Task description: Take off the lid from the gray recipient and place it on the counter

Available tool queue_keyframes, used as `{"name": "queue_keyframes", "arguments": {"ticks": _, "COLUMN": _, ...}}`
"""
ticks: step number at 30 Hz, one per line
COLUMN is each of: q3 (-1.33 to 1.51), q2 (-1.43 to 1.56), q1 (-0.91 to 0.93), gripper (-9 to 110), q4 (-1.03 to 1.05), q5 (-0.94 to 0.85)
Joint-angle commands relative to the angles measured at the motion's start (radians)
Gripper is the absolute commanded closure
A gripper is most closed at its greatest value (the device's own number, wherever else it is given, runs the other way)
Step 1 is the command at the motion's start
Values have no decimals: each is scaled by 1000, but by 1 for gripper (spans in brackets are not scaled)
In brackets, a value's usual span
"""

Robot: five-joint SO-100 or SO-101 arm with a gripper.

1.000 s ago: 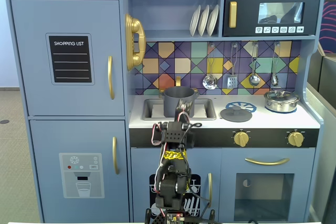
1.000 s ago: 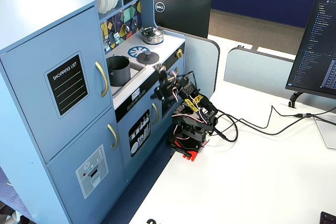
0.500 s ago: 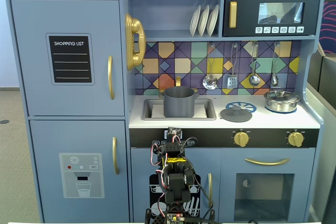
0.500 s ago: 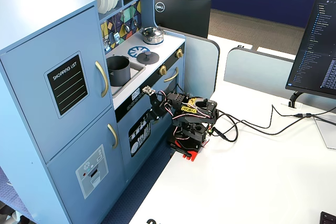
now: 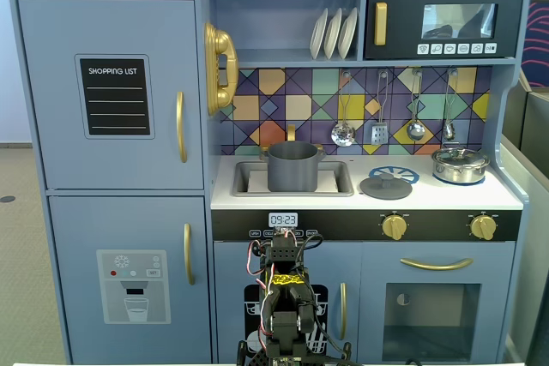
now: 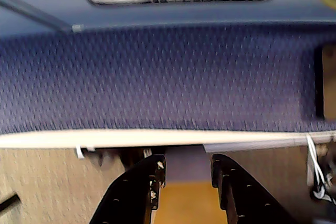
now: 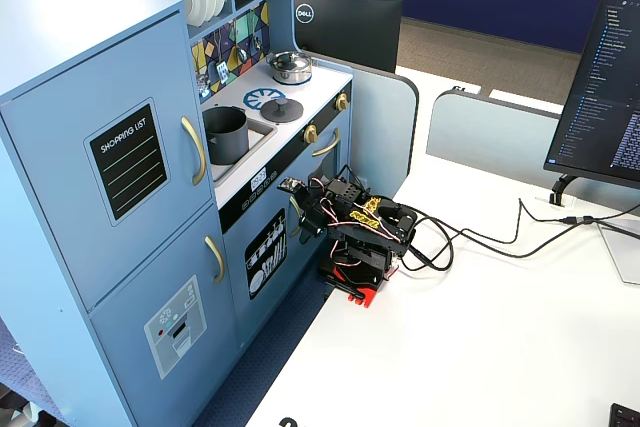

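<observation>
In a fixed view, the matte gray lid is seen already lying on the white counter, well above the folded arm, beside the open gray pot; the task is judged done. In the wrist view, the black pincer is seen released and empty, over carpet. In another fixed view, the lid is seen flat, far from the arm on the tabletop.

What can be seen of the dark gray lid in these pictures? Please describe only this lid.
The lid is a flat, round, matte dark-gray disc with a small knob in its middle. It looks like plastic or painted metal; the pictures cannot settle which. It lies flat, knob up, on the white counter, partly over the blue-and-white printed burner. It is off the gray recipient, which stands open in the sink to its left in this fixed view. Nothing else touches it. The other fixed view shows the same.
</observation>
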Motion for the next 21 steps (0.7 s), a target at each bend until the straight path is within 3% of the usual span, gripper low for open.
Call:
{"name": "queue_keyframes", "arguments": {"ticks": 1, "q3": -5, "q2": -2, "q1": 18, "gripper": 102, "q4": 166, "q5": 41}}
{"name": "queue_keyframes", "arguments": {"ticks": 21, "q3": -5, "q2": 0, "q1": 58, "gripper": 98, "q4": 184, "q5": 81}}
